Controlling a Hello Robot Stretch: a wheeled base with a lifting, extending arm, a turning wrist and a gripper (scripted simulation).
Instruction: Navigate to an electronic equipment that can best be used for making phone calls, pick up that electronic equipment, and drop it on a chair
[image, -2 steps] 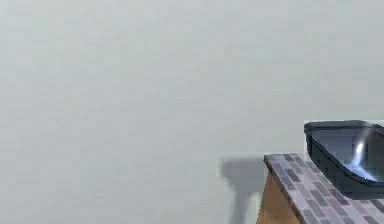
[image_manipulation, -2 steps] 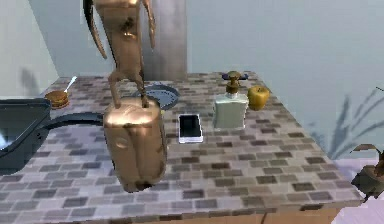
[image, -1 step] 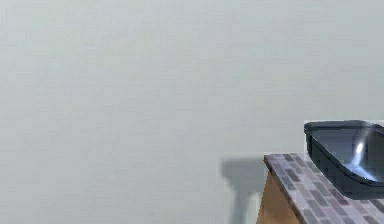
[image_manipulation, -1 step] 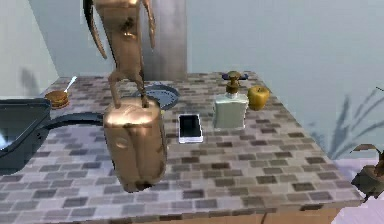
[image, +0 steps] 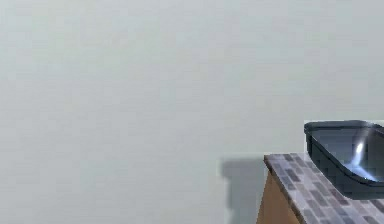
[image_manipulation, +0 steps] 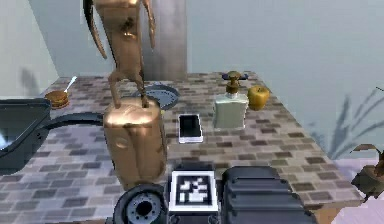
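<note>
Spotting the phone (image_manipulation: 190, 127) flat on the tabletop (image_manipulation: 290, 150), just beside the bronze statue (image_manipulation: 133, 140). Cannot tell how the fingers are set. Risking a clipped statue on any careless reach: could topple it, or shove the phone toward the bottle (image_manipulation: 232, 106).

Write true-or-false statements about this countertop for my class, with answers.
1. The flat white-edged phone with a dark screen lies on the grey brick-patterned countertop. True.
2. The tall bronze metal statue lies toppled on its side. False: it stands upright.
3. In the arm side view, the phone lies left of the cream bottle with a brown pump top. True.
4. The small round yellow thing stands left of the statue. False: it stands right of the bottle.
5. In the forward view, the dark rectangular tray sits on the floor. False: it sits on the countertop.
</note>
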